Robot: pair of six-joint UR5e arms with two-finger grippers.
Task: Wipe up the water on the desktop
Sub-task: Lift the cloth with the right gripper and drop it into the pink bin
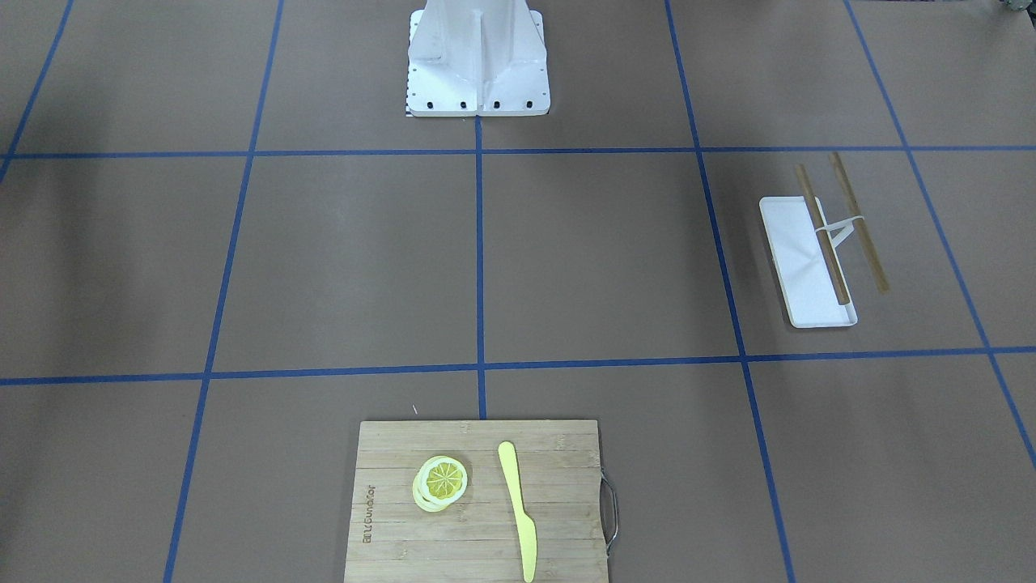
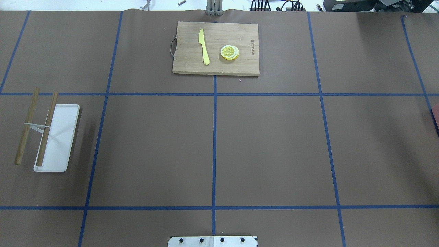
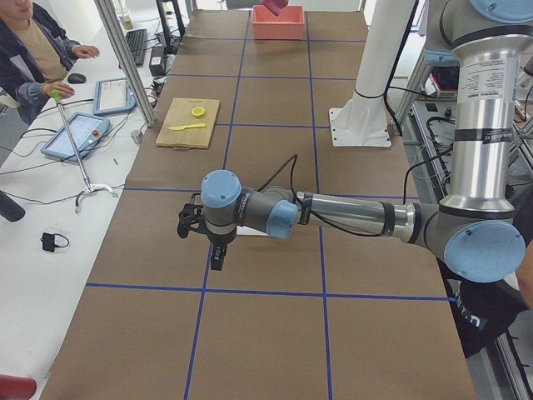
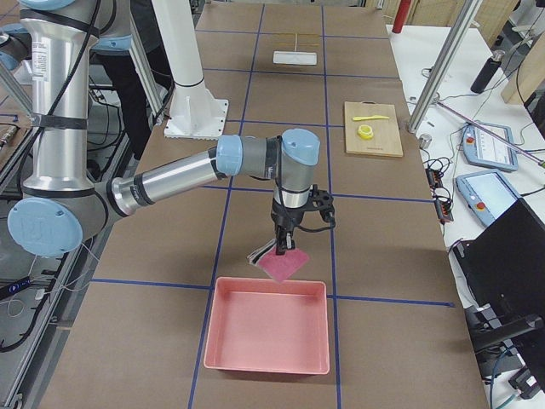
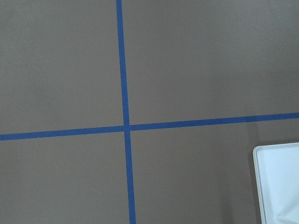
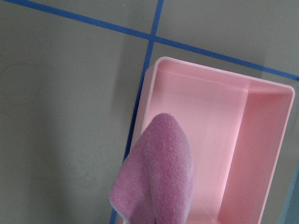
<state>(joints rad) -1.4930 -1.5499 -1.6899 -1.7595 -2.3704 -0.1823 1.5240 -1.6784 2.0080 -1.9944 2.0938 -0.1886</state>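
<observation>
The brown desktop (image 2: 271,147) with blue tape lines fills the views; I see no clear puddle on it, only a faint curved mark (image 6: 25,81). A pink cloth (image 4: 281,264) hangs from my right gripper (image 4: 283,243) above a pink bin (image 4: 266,336). In the right wrist view the cloth (image 6: 159,177) dangles over the bin's rim (image 6: 205,74); the fingers are closed on the cloth. My left gripper (image 3: 217,260) points down above the desktop by the white tray (image 5: 280,182); I cannot tell whether it is open or shut.
A white tray (image 2: 65,137) with two wooden sticks (image 2: 46,127) across it lies on the robot's left. A bamboo cutting board (image 2: 216,48) with a yellow knife (image 2: 204,46) and lemon slices (image 2: 229,52) sits at the far edge. An operator (image 3: 33,50) sits beside the table.
</observation>
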